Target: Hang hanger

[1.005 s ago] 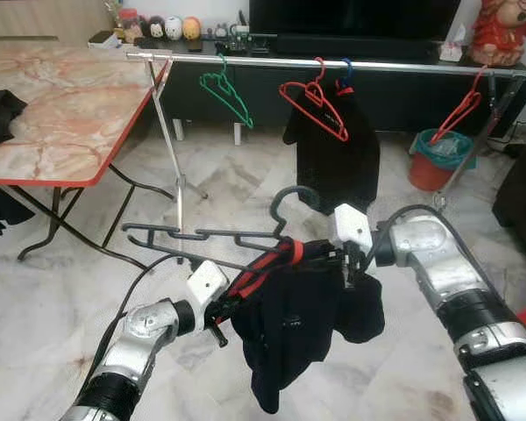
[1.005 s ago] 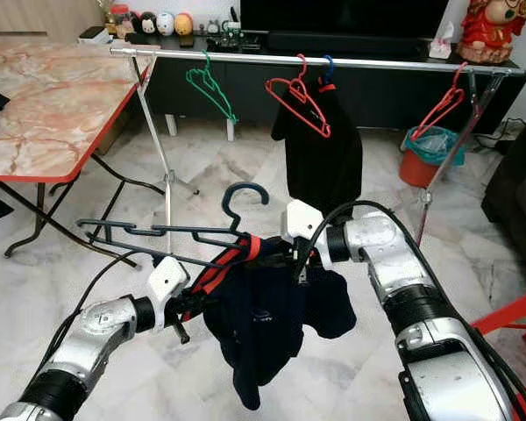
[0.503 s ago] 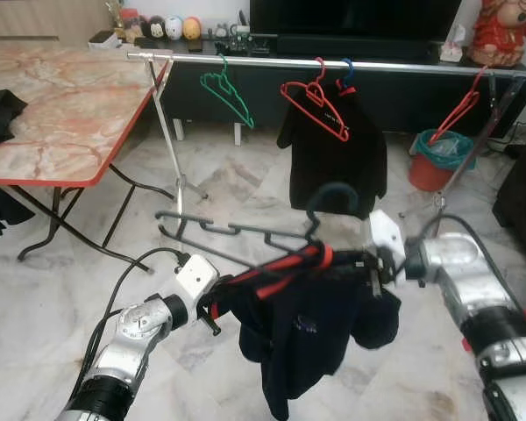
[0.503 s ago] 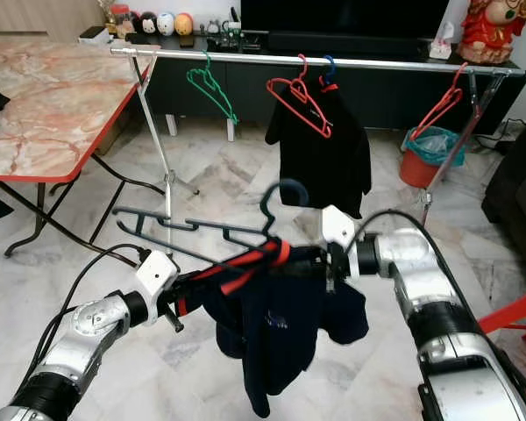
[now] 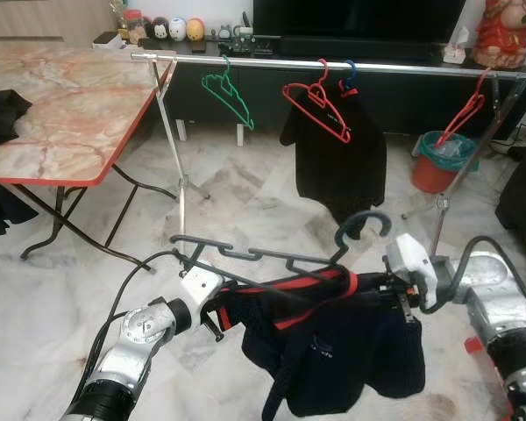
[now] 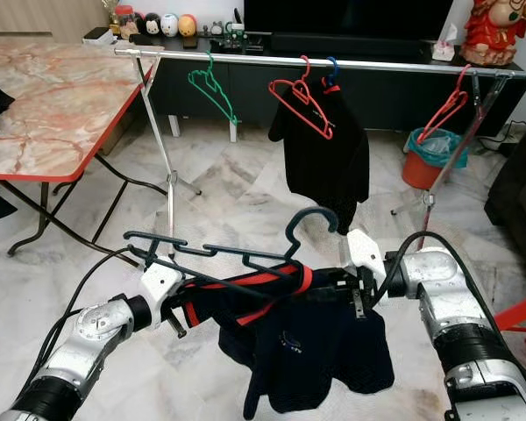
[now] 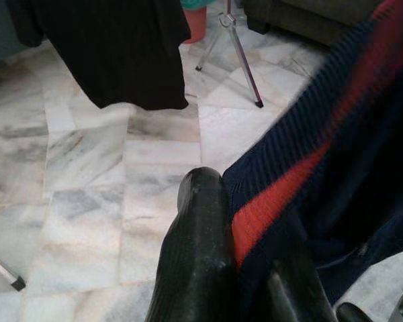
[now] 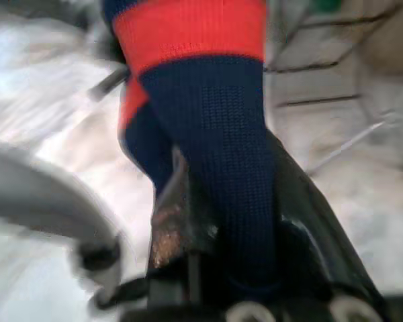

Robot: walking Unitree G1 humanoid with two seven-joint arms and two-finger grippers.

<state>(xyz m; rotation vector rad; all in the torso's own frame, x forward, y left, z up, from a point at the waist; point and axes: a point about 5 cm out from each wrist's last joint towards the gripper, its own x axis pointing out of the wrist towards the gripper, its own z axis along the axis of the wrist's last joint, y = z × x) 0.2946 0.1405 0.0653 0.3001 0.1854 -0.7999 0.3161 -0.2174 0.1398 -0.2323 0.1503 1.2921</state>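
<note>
Even, diffuse indoor light fills both eye views; no single source is evident. The marble floor (image 5: pixel 245 197) carries a soft pale sheen and only faint shadows beneath the table (image 5: pixel 61 123) and the clothes rail (image 5: pixel 333 64). Both eye views are sharp from foreground to background, with slight bowing of straight lines toward the edges. The left wrist view is well lit; the near black finger (image 7: pixel 198 268) is soft, the floor behind it fairly crisp. The right wrist view is blurred only in part, its pale background smeared, with the knit of the navy and red garment (image 8: pixel 215 114) and the gripper fingers fairly sharp.
</note>
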